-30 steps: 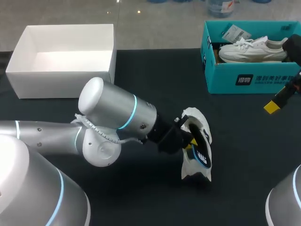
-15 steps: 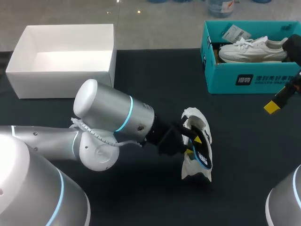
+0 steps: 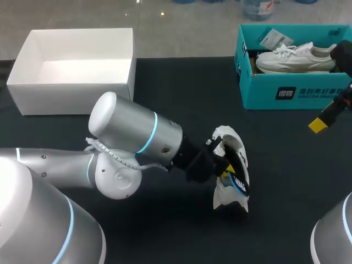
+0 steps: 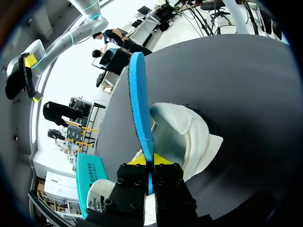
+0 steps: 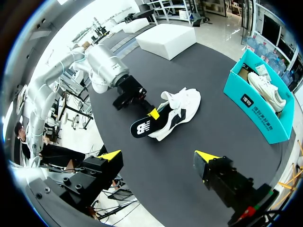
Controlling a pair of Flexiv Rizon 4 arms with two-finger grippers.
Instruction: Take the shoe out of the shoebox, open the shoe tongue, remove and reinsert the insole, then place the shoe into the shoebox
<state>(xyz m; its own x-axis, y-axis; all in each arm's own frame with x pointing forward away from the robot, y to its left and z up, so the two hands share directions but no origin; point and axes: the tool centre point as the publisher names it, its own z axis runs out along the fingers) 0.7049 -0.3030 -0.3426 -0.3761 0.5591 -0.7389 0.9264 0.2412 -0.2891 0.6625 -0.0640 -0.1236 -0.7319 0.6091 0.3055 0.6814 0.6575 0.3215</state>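
Left gripper (image 4: 150,161) pinches the insole (image 4: 138,104)!
Clamped tight on its blue edge, right at the white shoe (image 3: 226,197), lower centre; right gripper (image 5: 158,157) gapes wide, holding nothing.

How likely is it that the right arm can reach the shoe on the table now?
Probably yes: the open right pincer faces the shoe over bare table; the left pincer holds only the insole.

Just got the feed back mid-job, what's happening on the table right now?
The left pincer is shut on the insole, holding it at the opening of the white shoe, which lies on the table. The right pincer hangs open, off to the side, holding nothing. The teal shoebox holds another shoe.
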